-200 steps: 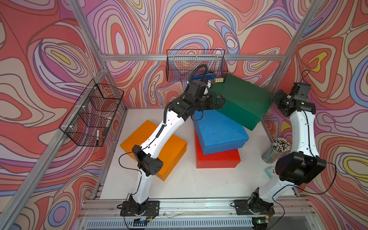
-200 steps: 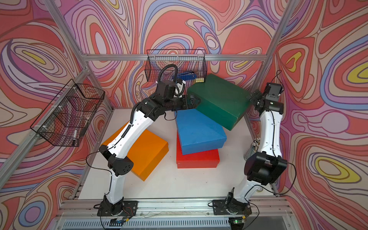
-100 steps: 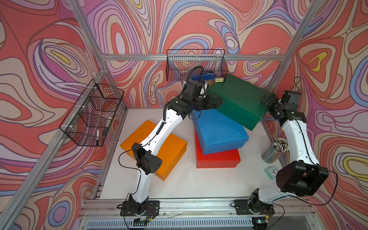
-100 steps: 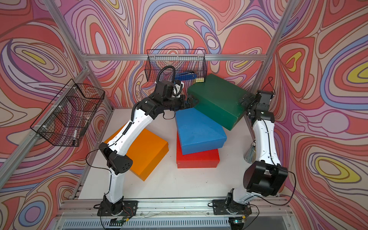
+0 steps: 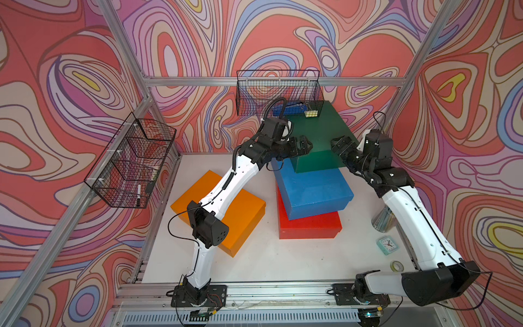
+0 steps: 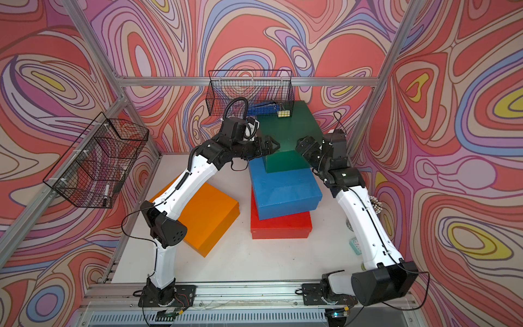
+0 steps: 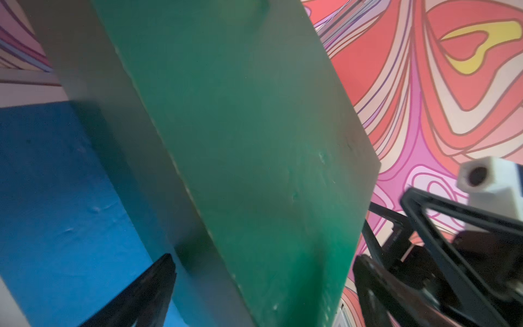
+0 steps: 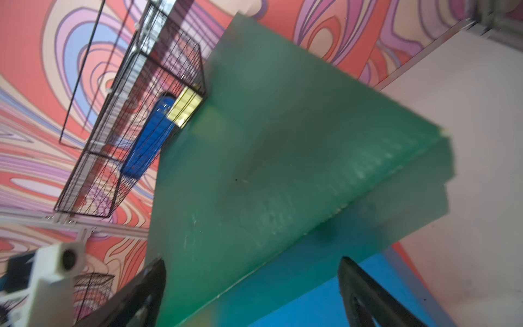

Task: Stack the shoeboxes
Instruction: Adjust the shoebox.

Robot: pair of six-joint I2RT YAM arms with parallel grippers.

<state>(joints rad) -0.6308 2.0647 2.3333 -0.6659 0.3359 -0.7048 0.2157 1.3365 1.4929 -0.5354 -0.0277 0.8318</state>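
Over the table (image 5: pixel 283 263): four shoeboxes (image 5: pixel 311 189); two baskets (image 5: pixel 254 96).

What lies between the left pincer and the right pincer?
The near end of the dark green shoebox lies between the left pincer and the right pincer, above the blue shoebox. Both top views show this.

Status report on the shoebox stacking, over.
Left pincer, right pincer open, flanking green shoebox. Tilted on blue shoebox over red shoebox; orange shoebox unstacked. Wire basket close by green's far corner.
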